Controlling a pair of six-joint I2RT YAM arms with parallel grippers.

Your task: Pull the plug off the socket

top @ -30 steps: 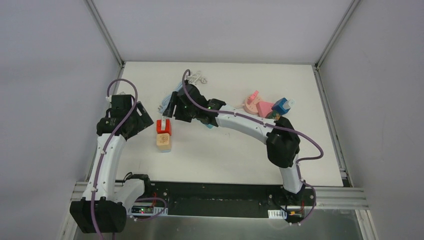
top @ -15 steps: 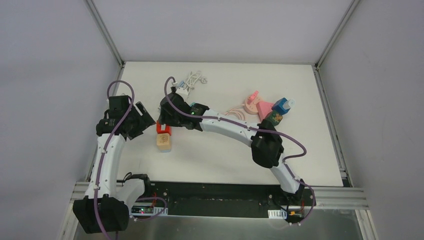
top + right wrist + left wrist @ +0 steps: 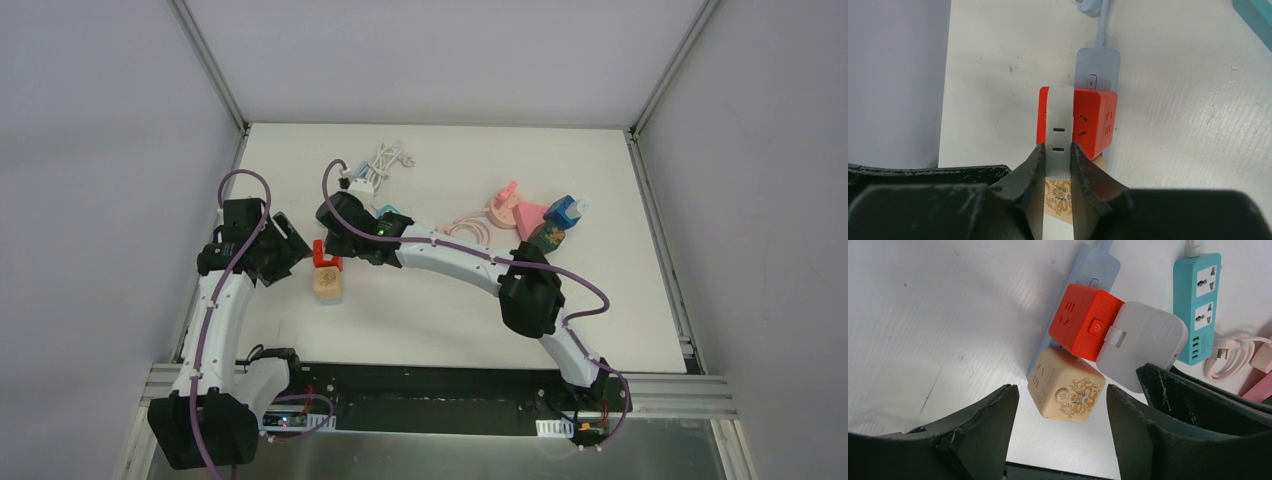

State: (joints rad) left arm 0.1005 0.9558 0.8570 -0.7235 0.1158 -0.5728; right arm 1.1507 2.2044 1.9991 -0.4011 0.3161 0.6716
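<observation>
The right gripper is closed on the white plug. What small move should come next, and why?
Probably close the left gripper on the beige cube, which sits between its open fingers, to brace the sockets. The right gripper already clamps the white plug, which is seated on the red cube; pulling unbraced could lift everything.

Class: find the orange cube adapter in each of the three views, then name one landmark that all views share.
Top external: orange cube adapter, left of centre.
Left wrist: orange cube adapter, upper middle.
Right wrist: orange cube adapter, centre, white plug across it.
Shared landmark: the beige cube right next to it.
</observation>
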